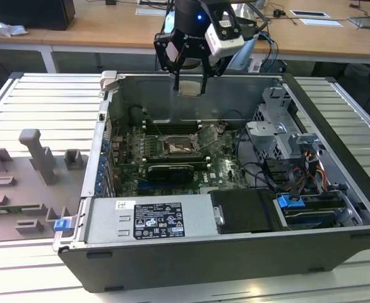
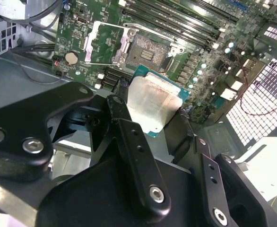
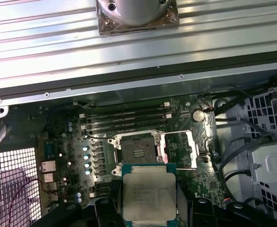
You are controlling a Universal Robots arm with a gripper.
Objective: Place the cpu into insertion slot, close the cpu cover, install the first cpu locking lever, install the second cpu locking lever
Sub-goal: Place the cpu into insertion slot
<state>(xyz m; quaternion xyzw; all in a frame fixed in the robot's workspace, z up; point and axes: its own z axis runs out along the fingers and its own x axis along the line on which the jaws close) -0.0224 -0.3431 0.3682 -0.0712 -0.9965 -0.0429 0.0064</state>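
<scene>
Gripper [image 1: 190, 89] hangs above the open computer case [image 1: 172, 259], its two black fingers [image 2: 124, 127] drawn in just far enough to pinch the cpu [image 3: 149, 196] by opposite edges, with the silver top turned up toward both wrist views. Below the gripper, well apart from the held chip, the insertion slot [image 3: 137, 150] lies bare on the green board. The cpu cover [image 3: 182, 150] is swung open just beside the slot, on the side toward the coin battery [image 3: 198, 115].

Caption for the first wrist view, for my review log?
The tool grips the cpu over the open case; insertion slot empty, cpu cover swung open.
</scene>
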